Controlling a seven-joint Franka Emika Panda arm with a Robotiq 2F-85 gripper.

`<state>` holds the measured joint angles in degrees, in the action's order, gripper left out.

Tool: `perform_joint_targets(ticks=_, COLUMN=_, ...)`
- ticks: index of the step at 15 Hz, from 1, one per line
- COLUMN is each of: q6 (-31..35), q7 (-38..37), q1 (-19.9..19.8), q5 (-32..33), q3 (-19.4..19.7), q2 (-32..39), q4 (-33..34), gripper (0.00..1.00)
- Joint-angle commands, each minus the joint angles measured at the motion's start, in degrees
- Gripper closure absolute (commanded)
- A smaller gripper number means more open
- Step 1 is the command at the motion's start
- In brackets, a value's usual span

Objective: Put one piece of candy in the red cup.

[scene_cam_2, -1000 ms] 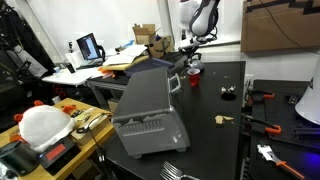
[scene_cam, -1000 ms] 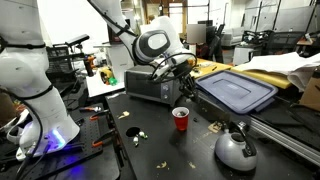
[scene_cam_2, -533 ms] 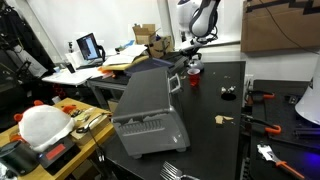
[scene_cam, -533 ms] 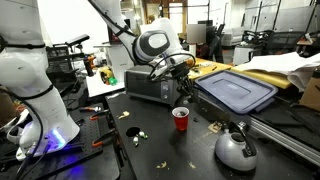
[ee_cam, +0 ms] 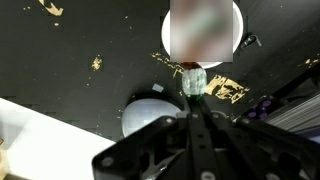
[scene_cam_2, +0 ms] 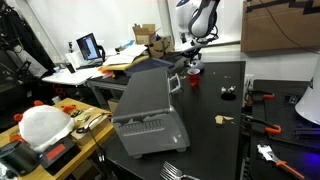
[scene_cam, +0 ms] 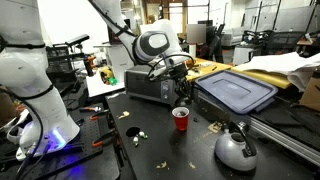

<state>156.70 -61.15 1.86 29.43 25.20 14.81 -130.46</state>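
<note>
Red cup (scene_cam: 181, 118) hasn't budged. The gripper (ee_cam: 192, 92), pinched tight on a pale candy (ee_cam: 192, 76), has crept down a touch and hangs above the cup. Nothing's dropped yet, so I'd guess lining up over the cup's mouth and letting go comes next.

Nothing readable is showing in any view; the laptop screen (scene_cam_2: 88, 47) at upper left is glowing, its contents too small.

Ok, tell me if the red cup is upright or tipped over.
Upright. In an exterior view the red cup stands on its narrow base on the black table, with its open rim facing up.
</note>
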Motion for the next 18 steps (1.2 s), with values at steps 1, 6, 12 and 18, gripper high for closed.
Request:
perform_joint_targets(ticks=1, q6=-2.70, q7=0.45, q1=-0.65, q5=-0.08, q3=-1.78, q2=-2.11, q4=-1.51, gripper=1.00)
perform_joint_targets(ticks=6, q6=-2.69, q7=0.97, q1=-1.28, q5=-1.22, q3=-3.60, q2=-0.68, q4=-0.90, gripper=0.74)
perform_joint_targets(ticks=12, q6=-1.49, q7=-0.67, q1=-0.76, q5=0.93, q3=-2.95, q2=-2.20, q4=-2.44, gripper=0.37)
perform_joint_targets(ticks=18, q6=-1.41, q7=1.67, q1=-1.35, q5=2.17, q3=-4.04, q2=-5.84, q4=-6.19, gripper=0.00)
